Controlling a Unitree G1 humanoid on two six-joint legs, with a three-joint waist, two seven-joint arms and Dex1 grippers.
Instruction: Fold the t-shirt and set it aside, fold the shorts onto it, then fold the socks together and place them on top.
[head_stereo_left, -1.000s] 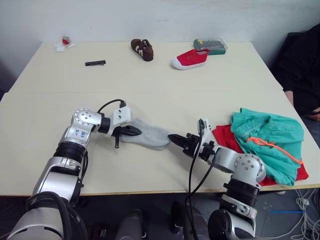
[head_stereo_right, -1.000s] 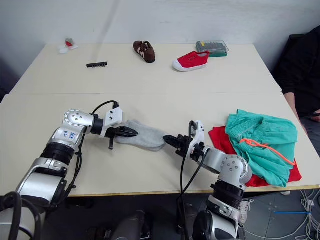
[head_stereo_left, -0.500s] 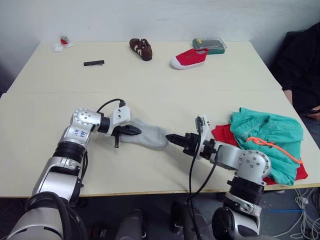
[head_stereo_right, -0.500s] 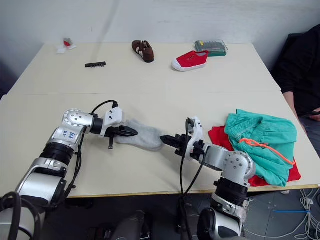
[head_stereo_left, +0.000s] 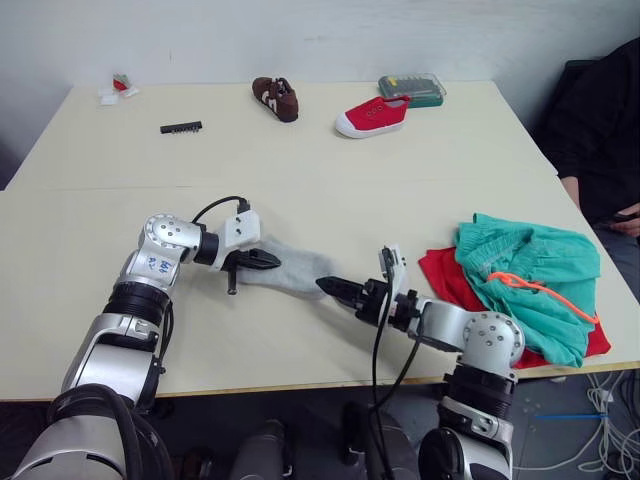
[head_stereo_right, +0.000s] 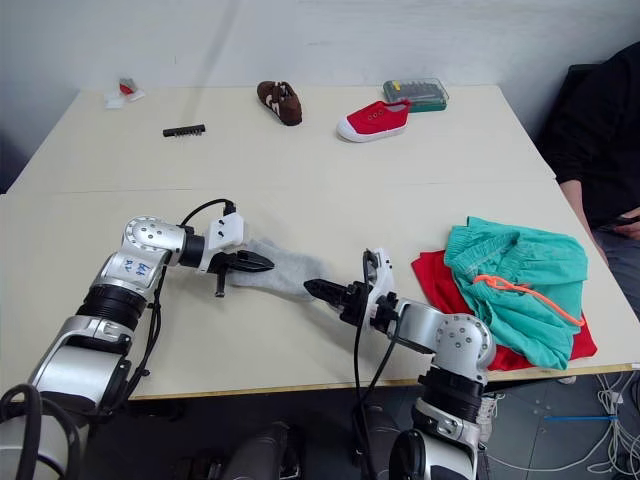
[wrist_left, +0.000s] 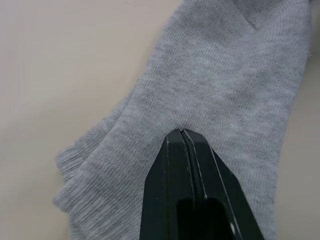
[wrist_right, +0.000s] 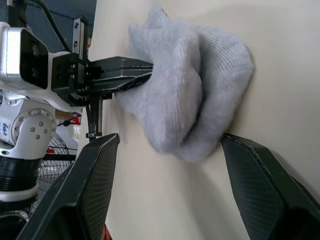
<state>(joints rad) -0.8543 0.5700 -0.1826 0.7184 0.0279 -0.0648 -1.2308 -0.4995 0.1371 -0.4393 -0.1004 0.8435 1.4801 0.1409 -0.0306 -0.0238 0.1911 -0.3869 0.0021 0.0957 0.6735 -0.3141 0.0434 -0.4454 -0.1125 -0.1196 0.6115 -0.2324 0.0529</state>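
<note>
The grey socks (head_stereo_left: 292, 268) lie stretched out between my two grippers on the table's near middle. My left gripper (head_stereo_left: 266, 261) is shut on the socks' left end, its closed fingers (wrist_left: 186, 150) pressed onto the knit. My right gripper (head_stereo_left: 333, 288) is open at the socks' right end; in the right wrist view its fingers (wrist_right: 95, 185) stand wide apart with the rounded sock end (wrist_right: 195, 100) just between the tips, touching neither. At the right, the teal shorts (head_stereo_left: 530, 275) with an orange drawstring lie folded on the red t-shirt (head_stereo_left: 445, 280).
At the table's far side lie a red shoe (head_stereo_left: 375, 115), a brown shoe (head_stereo_left: 275, 98), a clear case of bits (head_stereo_left: 412, 88), a black bit strip (head_stereo_left: 180, 127) and a small red-and-white item (head_stereo_left: 115, 88). A person in dark clothes (head_stereo_left: 600, 130) sits at the right edge.
My right gripper has opened and let go of the socks' right end, which now rests on the table, and it has edged left. The left gripper keeps its grip. The camera has shifted slightly.
</note>
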